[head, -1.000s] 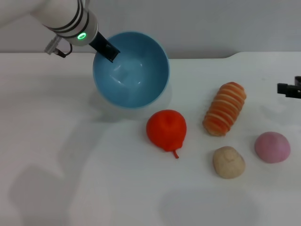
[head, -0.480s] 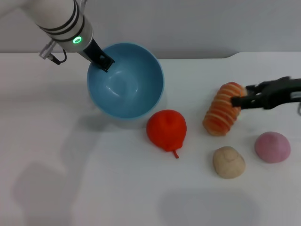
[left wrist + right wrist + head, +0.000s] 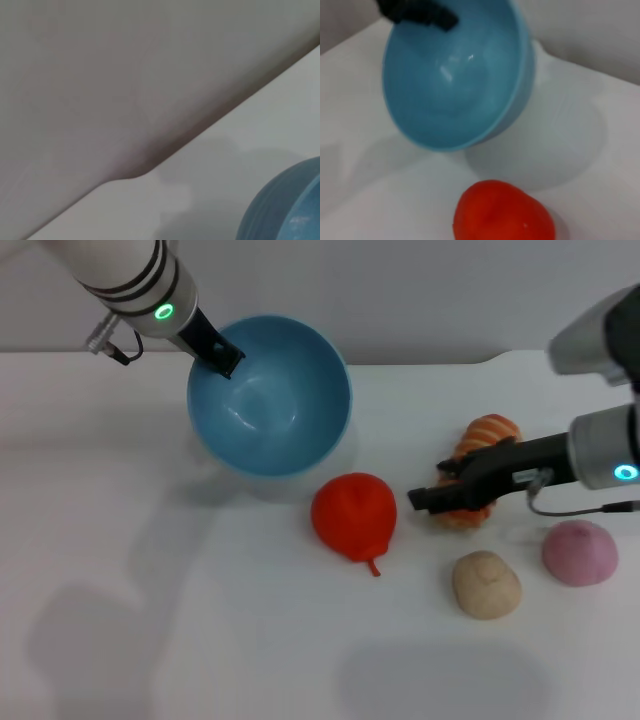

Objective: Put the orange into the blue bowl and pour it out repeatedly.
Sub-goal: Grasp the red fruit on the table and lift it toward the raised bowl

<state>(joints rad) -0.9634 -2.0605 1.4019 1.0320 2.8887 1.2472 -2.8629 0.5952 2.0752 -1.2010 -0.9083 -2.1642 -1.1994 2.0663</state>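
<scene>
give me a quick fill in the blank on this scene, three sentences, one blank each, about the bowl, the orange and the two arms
1. The left gripper grips the rim of the ____ bowl, which is tilted with its opening facing the orange.
2. The orange lies on the ____, not inside the bowl.
3. The right gripper reaches toward the orange from the side where the ____ oblong lies.

Missing words: blue; table; striped

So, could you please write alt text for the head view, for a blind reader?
The left gripper holds a tilted, empty light-blue bowl by its rim above a white table. The right gripper reaches toward a lumpy red-orange fruit, passing over a striped oblong.
</scene>
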